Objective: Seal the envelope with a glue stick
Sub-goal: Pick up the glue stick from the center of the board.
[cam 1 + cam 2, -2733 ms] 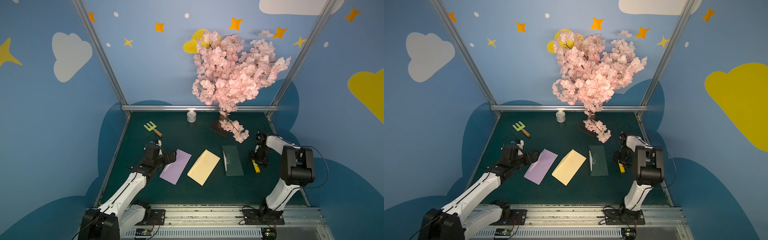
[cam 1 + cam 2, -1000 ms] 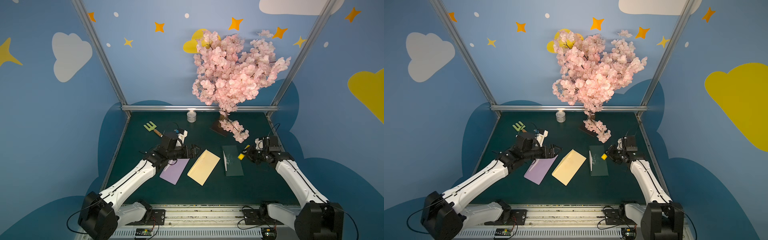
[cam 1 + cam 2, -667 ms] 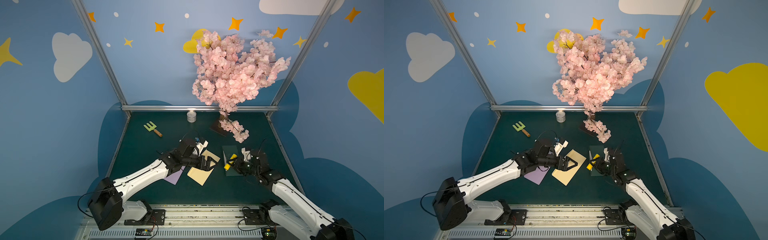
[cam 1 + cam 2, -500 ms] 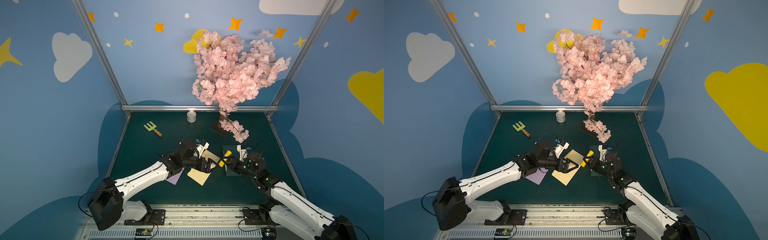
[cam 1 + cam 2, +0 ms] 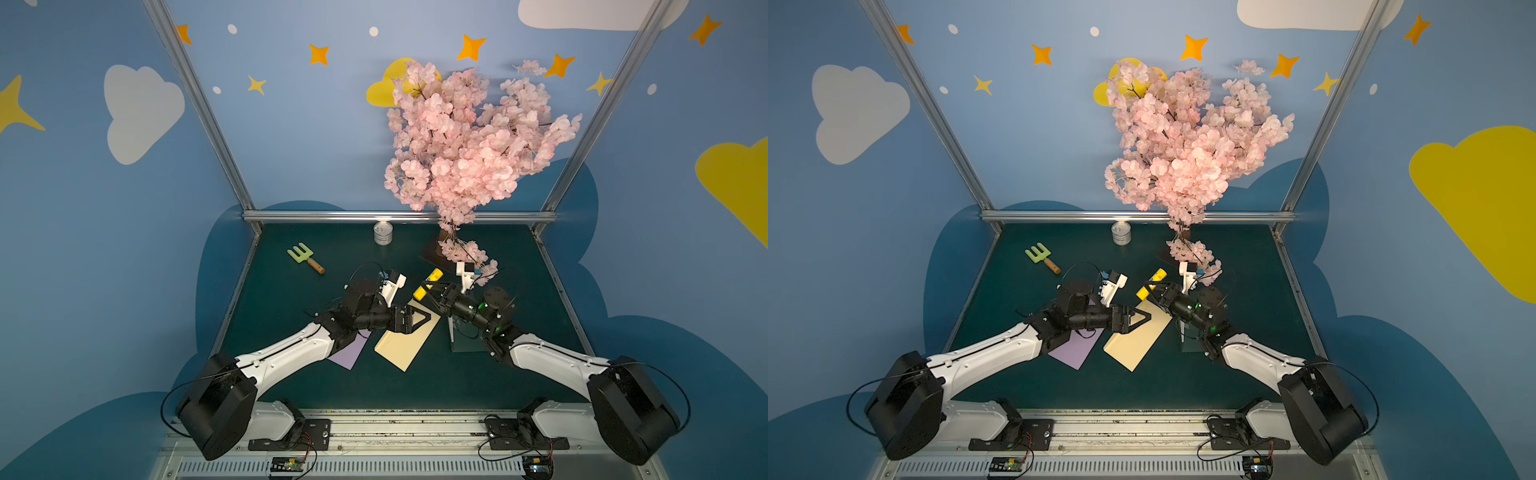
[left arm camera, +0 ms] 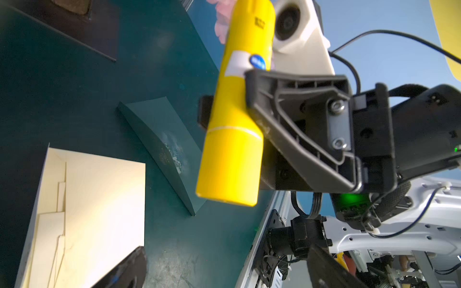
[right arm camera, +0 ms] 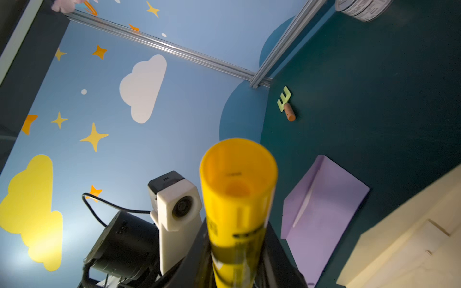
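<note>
Above the dark green counter (image 5: 415,386), over the far corner of the pale yellow rectangular paper envelope (image 5: 405,343), the left hand (image 5: 424,319) hovers empty, jaws spread wide. Just beside it, the right hand (image 5: 429,286) clamps the small yellow cylindrical glue stick (image 5: 420,293) mid-body, clear of the counter.

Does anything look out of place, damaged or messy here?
Yes: the dark green envelope has a whitish, flaky smear near its middle, possibly dried glue or scuffing, and one long edge looks raised off the mat. Otherwise nothing stands out; the right gripper holds the glue stick aloft.
</note>
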You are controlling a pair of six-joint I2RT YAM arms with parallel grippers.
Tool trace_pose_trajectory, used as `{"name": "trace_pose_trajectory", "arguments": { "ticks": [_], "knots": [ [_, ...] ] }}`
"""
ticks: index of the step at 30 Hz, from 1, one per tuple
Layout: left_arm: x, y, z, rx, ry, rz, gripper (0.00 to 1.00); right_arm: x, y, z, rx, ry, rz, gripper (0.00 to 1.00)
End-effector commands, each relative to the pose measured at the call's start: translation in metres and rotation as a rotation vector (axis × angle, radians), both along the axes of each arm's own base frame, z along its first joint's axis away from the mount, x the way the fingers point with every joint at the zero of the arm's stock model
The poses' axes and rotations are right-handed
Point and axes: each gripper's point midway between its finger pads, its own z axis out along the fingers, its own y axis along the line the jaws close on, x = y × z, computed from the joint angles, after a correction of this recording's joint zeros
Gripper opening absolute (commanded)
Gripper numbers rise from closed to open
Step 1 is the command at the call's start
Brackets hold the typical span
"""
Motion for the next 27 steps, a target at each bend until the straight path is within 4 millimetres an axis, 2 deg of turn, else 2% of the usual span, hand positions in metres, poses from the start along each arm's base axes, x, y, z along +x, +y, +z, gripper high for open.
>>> {"name": "trace_pose_trajectory", "arguments": {
  "ticks": [1, 9, 13, 20, 27],
  "knots": [
    [0.010, 0.004, 0.019, -0.043, -0.067, -0.009, 1.00, -0.007, 0.008, 0.039, 0.100, -0.065, 0.066, 0.05],
    [0.024, 0.024, 0.035, -0.085, -0.072, -0.041, 1.00, -0.010, 0.020, 0.031, 0.041, -0.016, 0.130, 0.04],
    [0.021, 0.020, 0.042, -0.102, -0.074, -0.092, 1.00, -0.013, 0.023, 0.021, 0.016, 0.008, 0.142, 0.04],
    [0.022, 0.015, 0.045, -0.123, -0.060, -0.112, 0.98, -0.014, 0.028, 0.020, 0.008, 0.006, 0.155, 0.03],
    [0.024, 0.012, 0.041, -0.122, -0.040, -0.117, 0.79, -0.016, 0.033, 0.018, 0.009, 0.011, 0.179, 0.03]
  ]
}}
